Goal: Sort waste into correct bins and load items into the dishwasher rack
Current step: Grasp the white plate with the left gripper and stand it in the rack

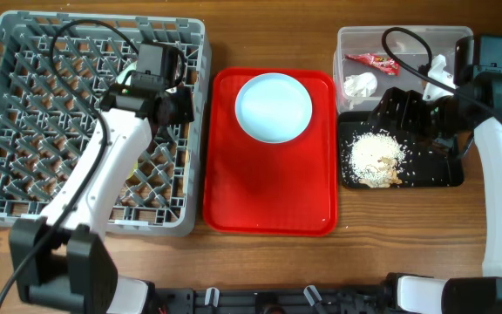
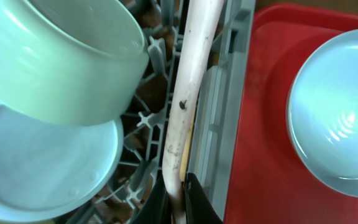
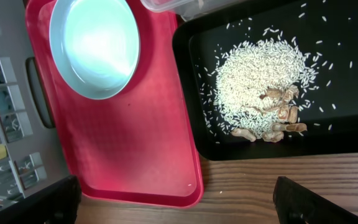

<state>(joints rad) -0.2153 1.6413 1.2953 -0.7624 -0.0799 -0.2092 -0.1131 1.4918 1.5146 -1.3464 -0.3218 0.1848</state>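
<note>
Left gripper pinches the low end of the fork; the dark fingers are closed on its handle. Only the handle shows and the head is out of frame, so "fork" is a judgement. It hangs over the right edge of the rack, just inside the grey wall and beside two bowls sitting among the pegs. Handling guess: very light, stiff but a bit springy thin plastic, with a smooth and slippery surface, so it is likely to pivot in an end pinch. A hold nearer mid-handle, across the flat faces, would be steadier. It may slip through the lattice or tip between pegs on release, so it should be let go low. Look: long, narrow, off-white to cream, slightly curved, with one dark speck mid-length and a few smudges lower down. Right gripper is empty, its fingers spread wide at the frame corners, over the black tray. The rice is heaped in the black tray with some brown scraps. The plate is on the red tray, not yet racked; it reads as rigid, glossy and best taken by the rim. The wrapper and napkin are in the tub.
</note>
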